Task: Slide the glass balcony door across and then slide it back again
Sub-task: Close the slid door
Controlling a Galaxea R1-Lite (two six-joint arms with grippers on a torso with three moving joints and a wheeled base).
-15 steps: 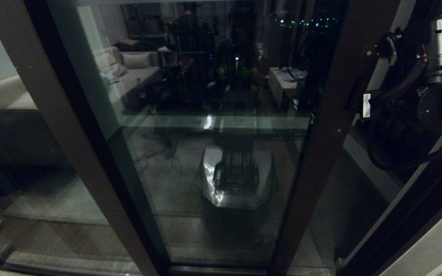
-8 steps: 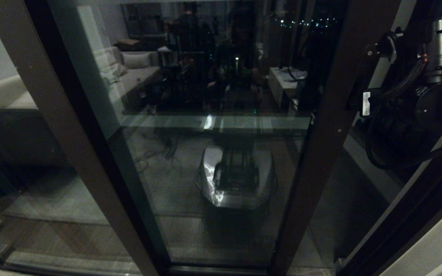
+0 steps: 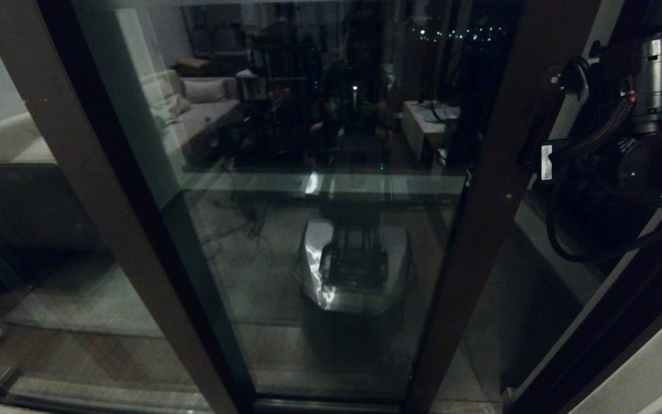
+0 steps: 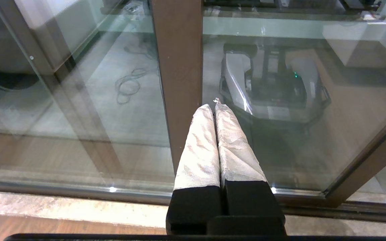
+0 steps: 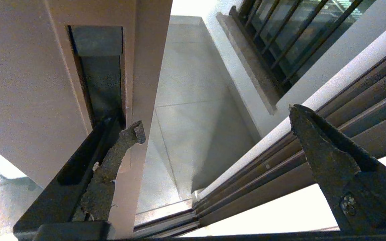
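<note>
Dim balcony floor [image 5: 193, 100] beyond, glass balcony door [image 3: 480, 230] partly open, right gripper [image 5: 213, 134] at frame right — jaws released, one finger [image 5: 112, 160] in the slot handle [image 5: 99, 83], left gripper [image 4: 214, 107] clenched empty.

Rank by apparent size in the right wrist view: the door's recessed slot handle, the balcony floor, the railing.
1. balcony floor
2. recessed slot handle
3. railing, though it is cut off by the edge and farther away, so unsure.

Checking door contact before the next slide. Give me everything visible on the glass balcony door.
The glass balcony door is a tall glass pane in a dark brown metal frame, reflecting the room and the robot's base. It stands partly open, with tiled balcony floor showing past its edge. That upright edge carries a narrow recessed slot handle. The open right gripper has one finger at the slot, the other clear of the door.
</note>
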